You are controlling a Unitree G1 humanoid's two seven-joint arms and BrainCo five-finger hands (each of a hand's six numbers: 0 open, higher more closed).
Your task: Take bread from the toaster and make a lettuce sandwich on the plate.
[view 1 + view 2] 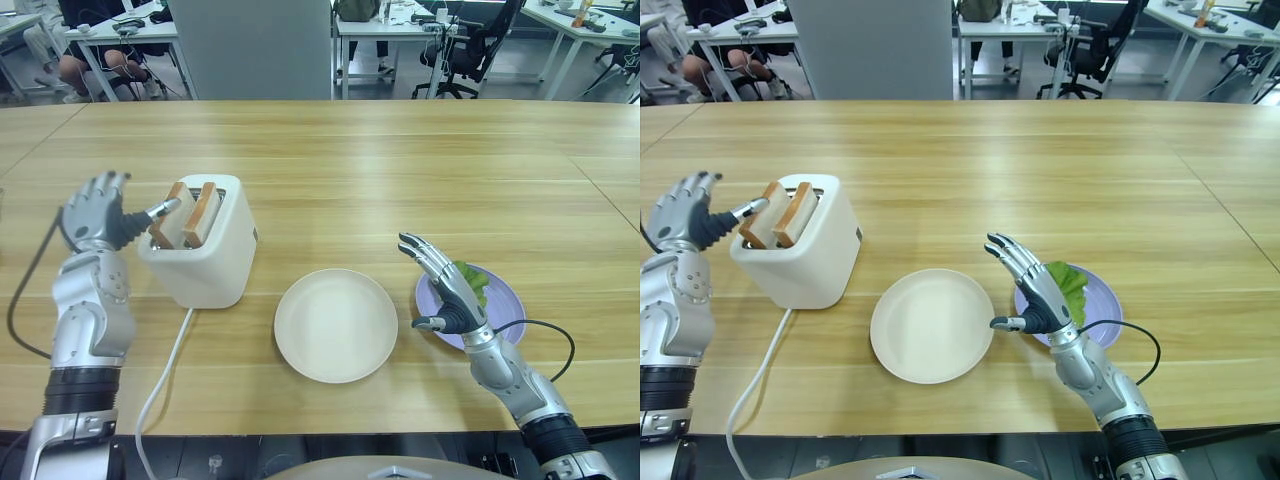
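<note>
A cream toaster (205,255) stands at the left of the wooden table with two bread slices (189,215) sticking up from its slots. My left hand (100,210) hovers just left of the toaster, fingers spread, thumb close to the nearer slice, holding nothing. An empty cream plate (336,324) lies in the middle near the front edge. To its right a small purple plate (503,297) carries green lettuce (474,281). My right hand (445,285) is open, raised between the two plates, partly covering the purple plate.
The toaster's white cord (160,385) trails off the table's front edge. A black cable (550,330) loops by my right wrist. Desks, chairs and a grey partition (250,45) stand beyond the far edge.
</note>
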